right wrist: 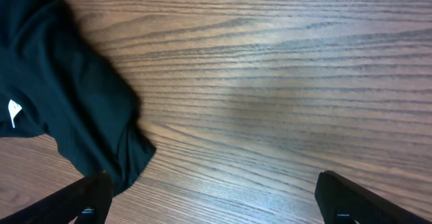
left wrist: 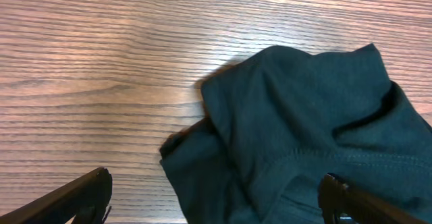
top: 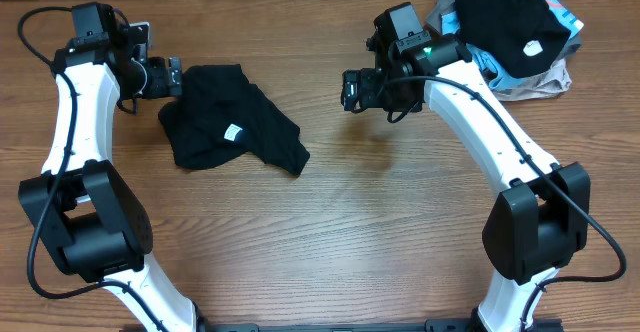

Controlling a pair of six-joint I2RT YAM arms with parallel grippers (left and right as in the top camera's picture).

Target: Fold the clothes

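The clothes [top: 235, 127] lie crumpled on the wooden table left of centre: a black garment with a small white label [top: 233, 133]. My left gripper [top: 173, 77] hovers open at its upper left edge. In the left wrist view the dark fabric [left wrist: 304, 129] fills the right half, and my left gripper [left wrist: 216, 204] straddles its edge, one finger [left wrist: 354, 200] over cloth, the other over wood. My right gripper [top: 348, 90] hangs open to the garment's right. In the right wrist view the clothes [right wrist: 61, 102] sit at left, and my right gripper [right wrist: 216, 200] has only wood between its fingers.
A pile of garments [top: 545, 72] sits at the back right corner, grey, light-blue and beige, with another black piece [top: 505, 17] on top. Bare wooden tabletop [top: 320, 242] stretches across the front and middle.
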